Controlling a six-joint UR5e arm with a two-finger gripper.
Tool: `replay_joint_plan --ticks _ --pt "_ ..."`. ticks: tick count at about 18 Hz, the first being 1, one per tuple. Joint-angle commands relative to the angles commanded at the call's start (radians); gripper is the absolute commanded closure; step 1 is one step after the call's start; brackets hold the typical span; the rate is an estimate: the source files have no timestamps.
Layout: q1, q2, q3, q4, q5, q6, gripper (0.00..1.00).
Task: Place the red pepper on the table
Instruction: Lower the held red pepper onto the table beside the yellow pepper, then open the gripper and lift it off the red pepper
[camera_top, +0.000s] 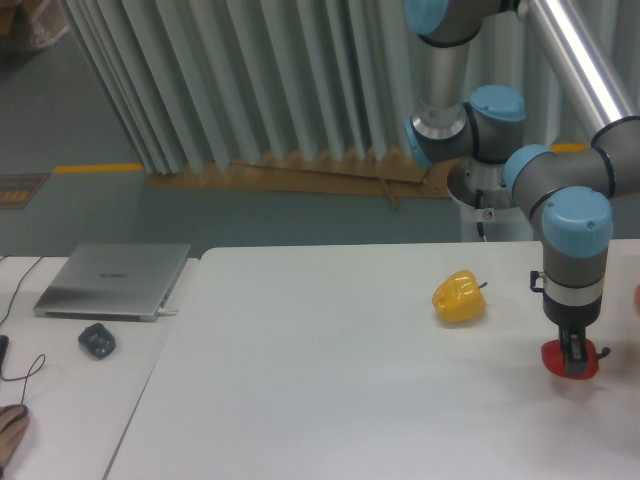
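Observation:
The red pepper (555, 358) is at the right side of the white table (330, 380), low against the tabletop; I cannot tell whether it touches the surface. My gripper (574, 354) points straight down and is shut on the red pepper, its dark fingers covering the pepper's middle. Only the pepper's red sides show around the fingers.
A yellow bell pepper (459, 297) lies on the table to the left of the gripper. A closed laptop (113, 279) and a dark mouse (97, 341) sit on the smaller desk at the left. The robot's base (490, 190) stands behind the table.

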Motion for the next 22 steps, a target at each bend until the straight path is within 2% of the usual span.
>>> replay_joint_plan --ticks 1,4,7,9,11,13,14,15,22 --pt "0.0 0.0 0.0 0.0 0.0 0.003 0.76" --pt "-0.002 0.0 -0.002 0.002 0.0 0.006 0.62" --pt "-0.002 0.002 -0.002 0.006 0.0 0.011 0.51" --pt "-0.002 0.002 -0.005 0.011 0.0 0.011 0.48" --pt "-0.002 0.0 -0.011 0.017 0.0 0.011 0.39" --pt "-0.008 0.0 -0.011 0.034 0.0 0.012 0.24" --pt "-0.011 0.0 -0.015 0.035 0.0 0.009 0.09" --pt "-0.012 0.002 -0.018 0.038 -0.002 -0.001 0.0" --pt "-0.012 0.008 -0.025 0.043 0.0 0.006 0.0"
